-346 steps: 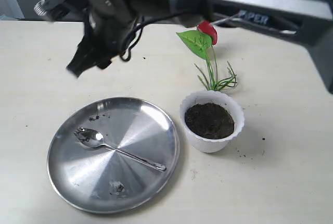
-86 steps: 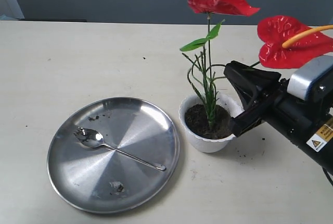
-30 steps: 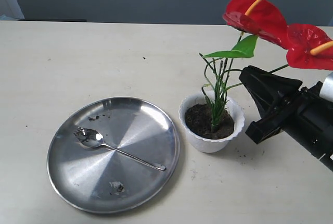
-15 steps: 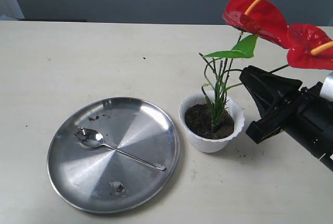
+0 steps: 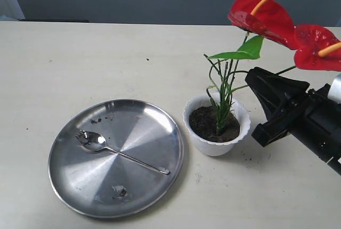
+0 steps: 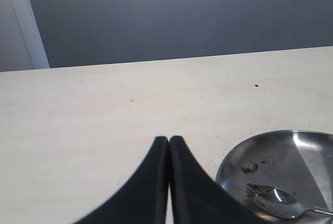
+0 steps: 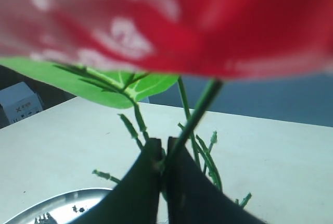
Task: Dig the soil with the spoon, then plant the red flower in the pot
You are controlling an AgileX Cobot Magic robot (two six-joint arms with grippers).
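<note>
- Nothing is seen to have shifted over the last second in the exterior view; against the picture nearly three seconds back, the red flower (image 5: 266, 18) has been tipped away from upright, its blooms now hanging out past the pot (image 5: 217, 124) on the side away from the plate (image 5: 72, 186).
- Exterior view: the stem foot is sunk in the soil (image 5: 210, 125) inside the pot, so planting is judged nearly done; release and straightening are left. The spoon (image 5: 120, 152) is laid on the plate beside the pot, crumbs around it, so digging is judged finished. The right gripper (image 5: 254, 107) is held just beside the pot; its grip cannot be told from here.
- Left wrist view: the left gripper (image 6: 169, 140) is pressed together on nothing, near the plate's rim, far from the pot.
- Right wrist view: only here is the pinch shown, the right gripper's jaws being closed on a thin green stem.
</note>
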